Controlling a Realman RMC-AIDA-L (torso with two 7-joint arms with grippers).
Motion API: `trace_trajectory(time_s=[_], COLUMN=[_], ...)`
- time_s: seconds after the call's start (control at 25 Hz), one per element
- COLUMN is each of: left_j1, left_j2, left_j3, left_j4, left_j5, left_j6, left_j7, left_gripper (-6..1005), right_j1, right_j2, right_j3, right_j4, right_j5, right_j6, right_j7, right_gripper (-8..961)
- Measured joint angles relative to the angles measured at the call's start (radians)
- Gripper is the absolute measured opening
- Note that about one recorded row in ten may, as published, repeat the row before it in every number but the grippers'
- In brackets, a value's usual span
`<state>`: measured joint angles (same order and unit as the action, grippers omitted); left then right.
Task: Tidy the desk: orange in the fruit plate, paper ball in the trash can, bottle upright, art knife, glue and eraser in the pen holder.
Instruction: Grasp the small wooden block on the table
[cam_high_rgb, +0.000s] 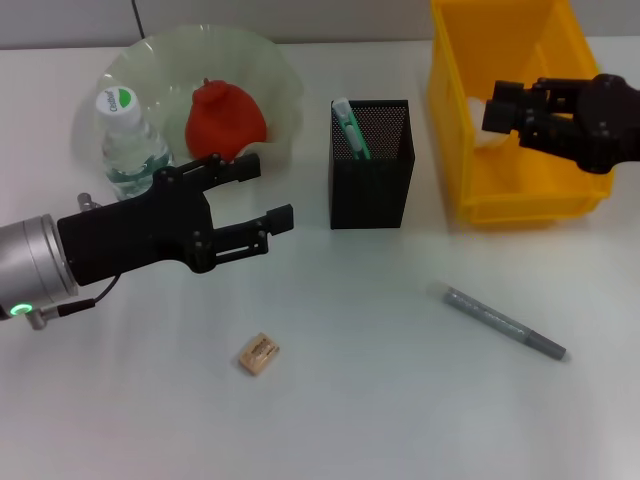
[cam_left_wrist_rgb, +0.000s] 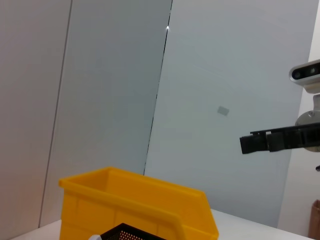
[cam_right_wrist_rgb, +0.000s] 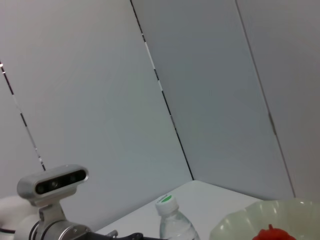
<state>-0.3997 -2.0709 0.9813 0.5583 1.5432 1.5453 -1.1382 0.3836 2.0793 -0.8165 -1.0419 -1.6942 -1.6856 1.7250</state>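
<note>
Head view: my left pincer (cam_high_rgb: 263, 194) hangs above the white tabletop (cam_high_rgb: 340, 400), its two black fingers spread apart with nothing between them, just in front of the fruit plate (cam_high_rgb: 275, 75) and to the left of the pen holder (cam_high_rgb: 371, 165). My right pincer (cam_high_rgb: 492, 112) sits over the yellow trash can (cam_high_rgb: 470, 160) at the far right; I cannot tell whether it is released or clenched. Something white shows inside the can right beside its tip, but I cannot make out what it is or whether I am touching it.

The red-orange fruit (cam_high_rgb: 225, 118) lies in the pale green fruit plate. The bottle (cam_high_rgb: 130, 140) stands upright at the plate's left edge, its white cap with a green mark facing up. The black mesh pen holder stands between plate and trash can, with a green-and-white item (cam_high_rgb: 350, 128) leaning in its left corner. The eraser (cam_high_rgb: 259, 354) lies flat on the tabletop nearer to me, below my left pincer and apart from everything else. The grey art knife (cam_high_rgb: 505, 323) lies slantwise on the tabletop in front of the trash can, well apart from the pen holder.

Right wrist view: the bottle cap (cam_right_wrist_rgb: 167, 201) and the plate's rim (cam_right_wrist_rgb: 250, 212) show against the grey wall.
</note>
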Motion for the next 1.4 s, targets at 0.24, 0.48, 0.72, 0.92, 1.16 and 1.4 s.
trace_trajectory(time_s=[0.24,0.48,0.72,0.92,1.16,1.4], left_j1=[0.003,0.035,0.059,0.072,0.061,0.040], left_j2=[0.005,0.010,0.025,0.038,0.022,0.002], left_j3=[0.003,-0.003,-0.002,0.003,0.005,0.122], left_j4=[0.007,0.017,0.022,0.030,0.119,0.421], left_j5=[0.005,0.007,0.011,0.039,0.187,0.369], left_j6=[0.010,0.074,0.160,0.176,0.181,0.201], left_j7=[-0.013,-0.014,-0.015,-0.062,-0.236,-0.620], left_gripper=[784,784,784,784,784,784], right_j1=[-0.012,-0.023,-0.041,-0.037,-0.040,-0.045], right_j2=[0.004,0.002,0.004,0.005,0.003,0.002], right_j3=[-0.041,-0.056,-0.052,-0.053,-0.043,-0.042], right_j4=[0.099,0.349,0.488,0.585,0.674,0.727], right_j5=[0.008,0.000,0.003,0.003,-0.001,0.000], right_j6=[-0.063,-0.123,-0.101,-0.062,0.018,0.082], right_j7=[-0.170,-0.520,-0.693,-0.742,-0.744,-0.748], right_gripper=[335,344,405,541,695,690])
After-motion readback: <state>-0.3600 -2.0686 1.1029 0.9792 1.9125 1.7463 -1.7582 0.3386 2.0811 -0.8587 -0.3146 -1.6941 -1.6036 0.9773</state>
